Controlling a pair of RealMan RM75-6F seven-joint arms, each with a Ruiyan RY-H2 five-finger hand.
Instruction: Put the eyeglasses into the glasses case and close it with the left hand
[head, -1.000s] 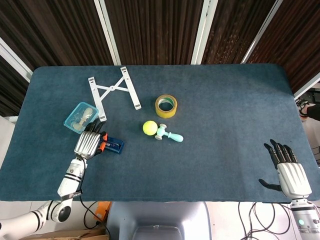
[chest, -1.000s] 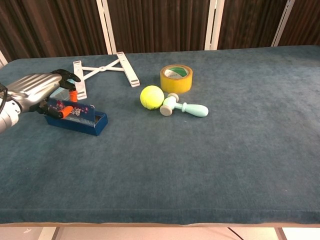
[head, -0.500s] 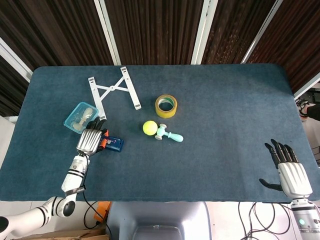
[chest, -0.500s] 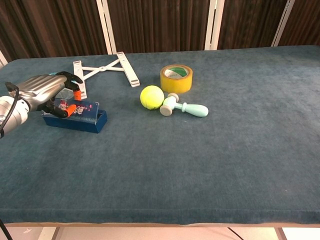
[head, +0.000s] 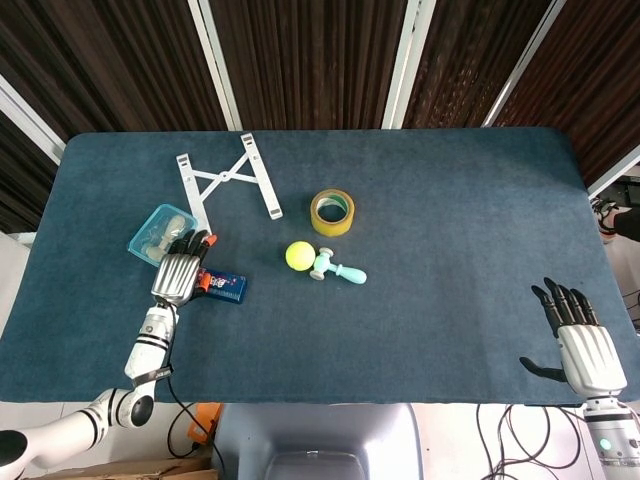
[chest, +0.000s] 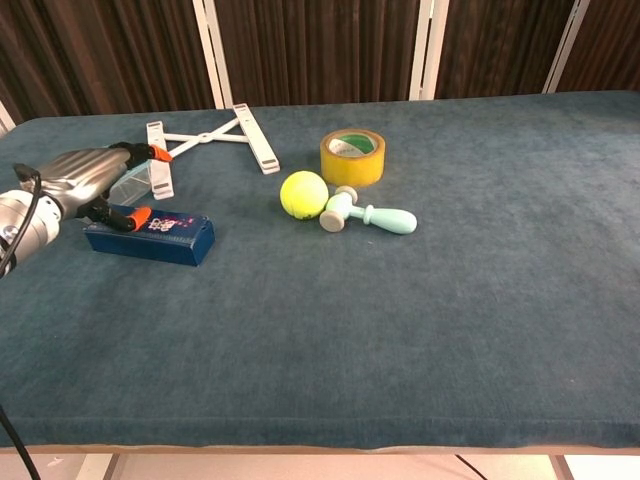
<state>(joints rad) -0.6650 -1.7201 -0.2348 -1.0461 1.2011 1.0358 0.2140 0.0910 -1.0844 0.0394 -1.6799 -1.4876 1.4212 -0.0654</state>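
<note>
Closed blue glasses case (chest: 150, 236) lies near the worktop's (chest: 420, 330) left edge; left hand (chest: 85, 180) rests on its end, fingers (chest: 135, 217) spread, gripping nothing. Right hand (head: 585, 345) open, empty, near the right edge.

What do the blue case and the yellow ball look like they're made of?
Case: likely rigid plastic or card with a printed lid, given its sharp box edges and slight sheen. Ball: fuzzy felt like a tennis ball's, matte with no glare.
</note>
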